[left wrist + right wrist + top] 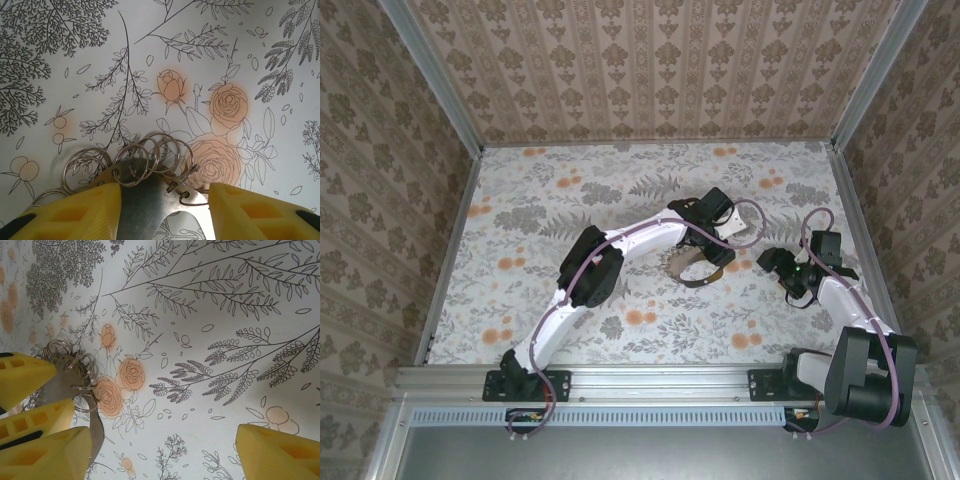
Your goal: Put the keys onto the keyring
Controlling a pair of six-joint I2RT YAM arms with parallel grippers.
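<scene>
The keyring is a flat curved metal band with holes along its edge. Several small split rings hang from those holes. My left gripper is part open over it, its yellow fingers apart with the band showing between them. From above, the left gripper is just over the keyring, which lies on the mid-table. My right gripper hovers a little to its right. In the right wrist view the right gripper is open with only the floral surface between its fingers, and the keyring shows at the left. The keys are out of view.
The table has a floral-print surface with patterned walls on three sides and a metal rail along the near edge. The left arm's yellow fingers sit at the left edge of the right wrist view, close to my right gripper.
</scene>
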